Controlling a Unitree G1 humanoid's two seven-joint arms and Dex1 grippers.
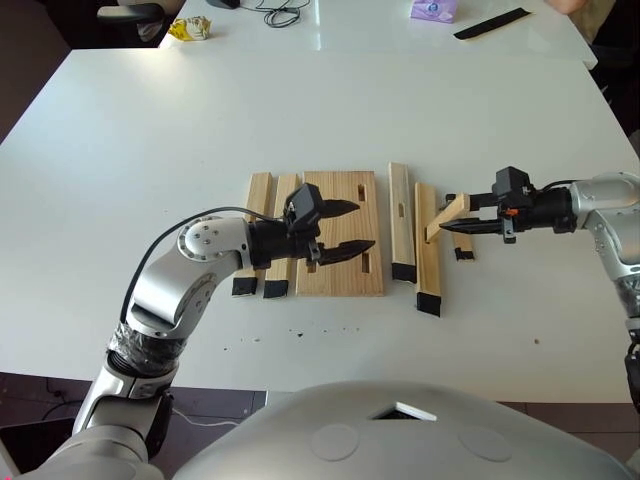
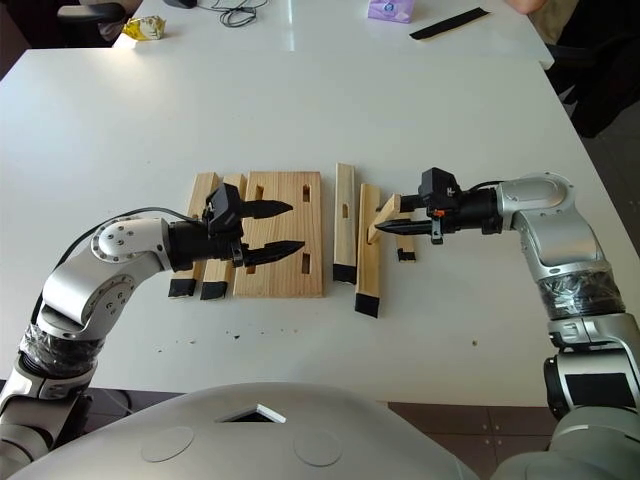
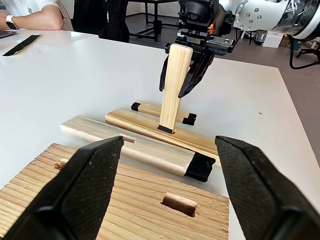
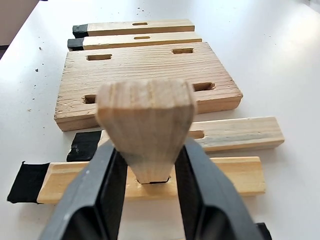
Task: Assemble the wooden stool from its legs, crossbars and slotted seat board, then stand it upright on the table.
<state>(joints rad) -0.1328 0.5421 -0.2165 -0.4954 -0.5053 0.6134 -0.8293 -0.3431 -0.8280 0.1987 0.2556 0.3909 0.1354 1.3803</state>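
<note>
In the left eye view, the slotted seat board [image 1: 335, 278] is being shown lying flat at the middle of the white tabletop [image 1: 200, 130]. The leftmost leg [image 1: 260, 195] and the second leg [image 1: 283, 190] are lying just beside its left edge, while the inner right leg [image 1: 401, 215] and the rightmost leg [image 1: 430, 270] are lying near its right edge, black ends toward the near side. The left pincer [image 1: 362, 226] is being held above the board's right half, fingers apart with nothing between them. The right pincer [image 1: 445, 212] is being held clamped on a crossbar [image 1: 447, 219], which is leaning with its lower end touching the rightmost leg. A loose crossbar [image 1: 462, 245] is lying just right of that leg, beneath the pincer, and a black strip [image 1: 492, 24] is lying at the far right. In the right eye view, the same layout is being shown, with the two pincers well apart. In the left wrist view, the two spread fingers are being seen over a slot in the board, and beyond them the gripped crossbar is standing on the rightmost leg. In the right wrist view, the crossbar's upper end is being squeezed between both fingers, its lower end meeting a slot in the leg below. Whether it is seated inside cannot be told.
</note>
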